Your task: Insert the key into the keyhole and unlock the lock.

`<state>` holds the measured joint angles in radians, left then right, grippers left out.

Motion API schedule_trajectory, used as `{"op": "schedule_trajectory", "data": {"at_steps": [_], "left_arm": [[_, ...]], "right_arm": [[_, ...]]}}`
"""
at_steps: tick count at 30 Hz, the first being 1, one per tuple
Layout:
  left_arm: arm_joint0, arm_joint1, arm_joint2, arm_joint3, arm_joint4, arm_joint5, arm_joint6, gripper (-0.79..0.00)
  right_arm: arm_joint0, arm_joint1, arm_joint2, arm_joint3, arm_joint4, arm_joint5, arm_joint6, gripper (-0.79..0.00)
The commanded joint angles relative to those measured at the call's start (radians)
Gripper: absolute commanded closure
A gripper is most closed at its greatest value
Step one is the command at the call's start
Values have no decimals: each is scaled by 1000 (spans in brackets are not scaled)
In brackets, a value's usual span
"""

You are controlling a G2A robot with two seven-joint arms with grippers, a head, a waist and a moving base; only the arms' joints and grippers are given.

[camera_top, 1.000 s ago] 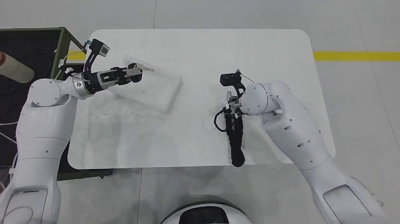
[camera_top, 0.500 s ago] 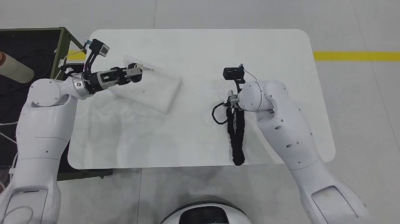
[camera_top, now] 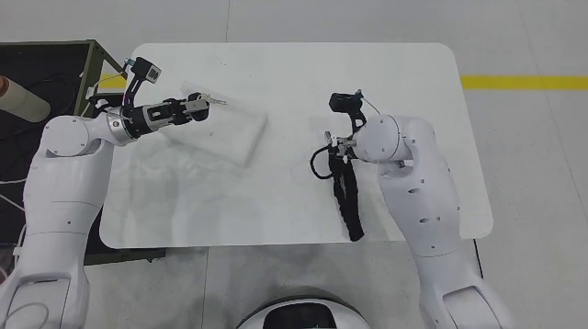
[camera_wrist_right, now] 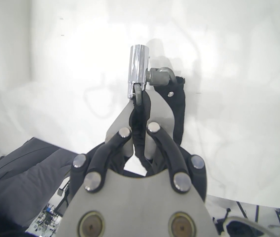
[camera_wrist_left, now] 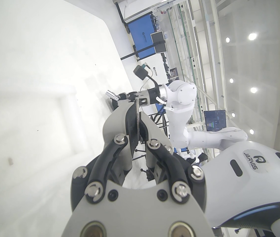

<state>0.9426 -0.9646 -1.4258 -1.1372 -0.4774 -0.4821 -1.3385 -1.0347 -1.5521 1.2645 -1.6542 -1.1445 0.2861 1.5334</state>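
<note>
A: Start with the largest item. What is the table (camera_top: 303,67) carrying?

B: 2 work zones. A white pad (camera_top: 241,136) lies on the robot's left half. On the right half the cable lock (camera_top: 346,202) trails its black cable toward the near edge.

A: Why is 1 end of the cable lifted?

B: The right gripper (camera_wrist_right: 138,101) is clamped on the cable just behind the chrome lock cylinder (camera_wrist_right: 138,66), so the cylinder stands clear of the table. My reading is that gripping behind the head leaves the cylinder end unobstructed and free to aim. I cannot make out the keyhole itself.

A: And the key?

B: The key (camera_wrist_left: 137,119) is pinched edge-on between the fingers of the left gripper (camera_top: 206,102), with the blade projecting forward. It hovers over the pad, well apart from the lock. That grip makes the blade a straight extension of the wrist, which suits an axial insertion.

A: What stage is this?

B: Both parts are in hand but not yet aligned. In my judgement the next move must bring the 2 together and match the blade to the cylinder axis.
</note>
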Motion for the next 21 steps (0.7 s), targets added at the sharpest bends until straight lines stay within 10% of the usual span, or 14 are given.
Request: {"op": "schedule_trajectory", "data": {"at_steps": [1, 17, 21], "left_arm": [[0, 0, 0, 0, 0, 0, 0, 0], [0, 0, 0, 0, 0, 0, 0, 0], [0, 0, 0, 0, 0, 0, 0, 0]], "right_arm": [[-23, -6, 22, -60, 55, -2, 3, 0], [-51, -8, 60, -169, 148, 0, 1, 0], [-204, -2, 35, -313, 136, -160, -251, 0]]}}
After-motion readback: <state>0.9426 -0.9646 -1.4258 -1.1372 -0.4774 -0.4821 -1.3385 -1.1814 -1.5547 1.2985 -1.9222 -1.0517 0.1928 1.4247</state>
